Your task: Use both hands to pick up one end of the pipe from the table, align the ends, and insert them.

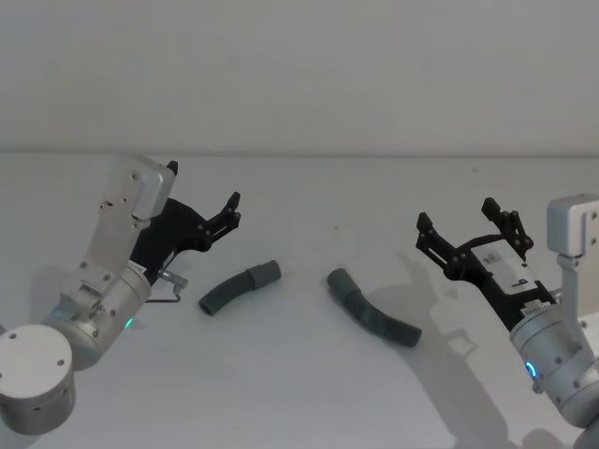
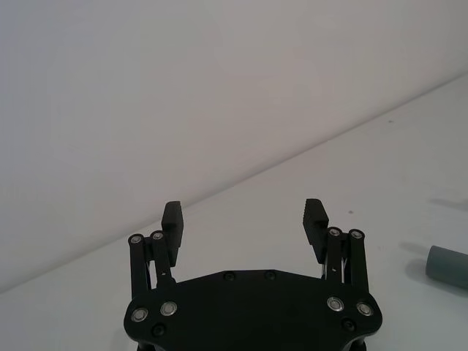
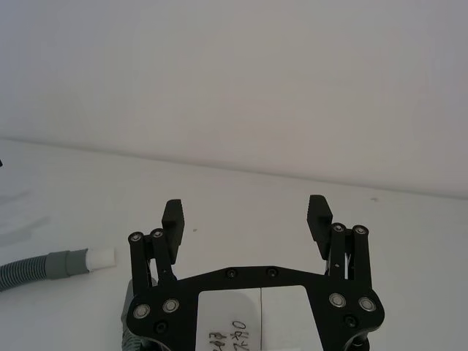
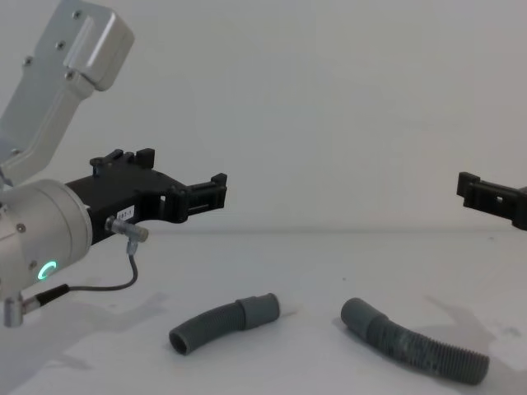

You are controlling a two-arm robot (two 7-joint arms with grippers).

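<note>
Silver-grey arms (image 1: 108, 248), black claws (image 1: 203, 183) (image 1: 456, 213), glowing cyan rings (image 4: 49, 268).

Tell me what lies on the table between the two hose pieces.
Nothing: in the head view, bare white table separates the short curved hose from the longer hose.

Short curved dark grey ribbed hose (image 1: 239, 287) and longer grey hose (image 1: 374, 307) lie apart on white table (image 1: 299, 393) between spread black left gripper (image 1: 204, 184) and right gripper (image 1: 456, 213)
</note>
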